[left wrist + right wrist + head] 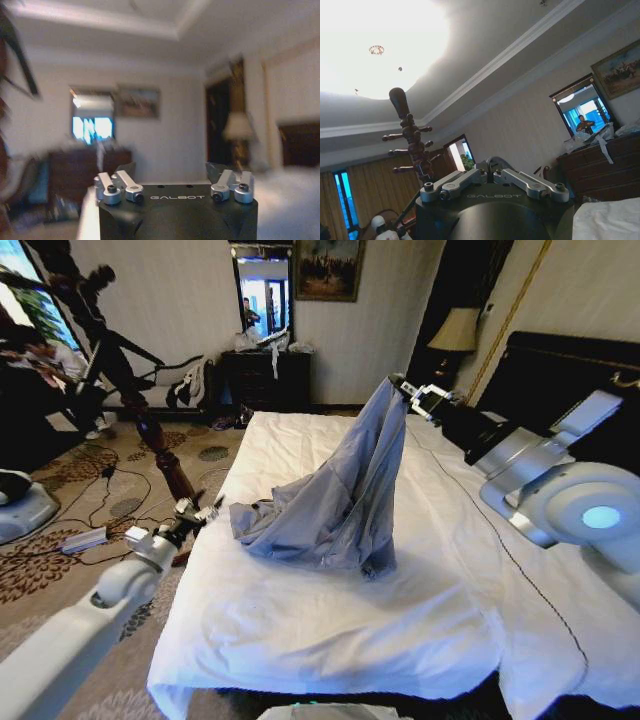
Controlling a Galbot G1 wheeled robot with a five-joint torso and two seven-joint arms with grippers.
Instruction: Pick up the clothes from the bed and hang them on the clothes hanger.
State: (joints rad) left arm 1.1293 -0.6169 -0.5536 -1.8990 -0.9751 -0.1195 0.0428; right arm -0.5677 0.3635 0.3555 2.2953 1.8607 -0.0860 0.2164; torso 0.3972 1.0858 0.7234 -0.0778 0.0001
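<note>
The clothes (pixel 335 500), a pale blue-grey shirt, rise in a peak from the middle of the white bed (pixel 300 630). My right gripper (pixel 399 387) is shut on the top of that peak, well above the sheet, and the rest of the fabric trails down and spreads out on the bed. In the right wrist view the right gripper (pixel 492 169) has its fingers drawn together. My left gripper (pixel 207 507) hovers open just off the bed's left edge, level with the shirt's low end. It is also open in the left wrist view (pixel 170 172). The clothes hanger is out of view.
A dark wooden coat stand (pixel 150 430) with pegs (pixel 410 135) rises from the carpet left of the bed. The dark headboard (pixel 560 370) and a lamp (pixel 457 332) are at the right. A dresser (pixel 265 375) stands against the far wall. Cables lie on the carpet (pixel 90 535).
</note>
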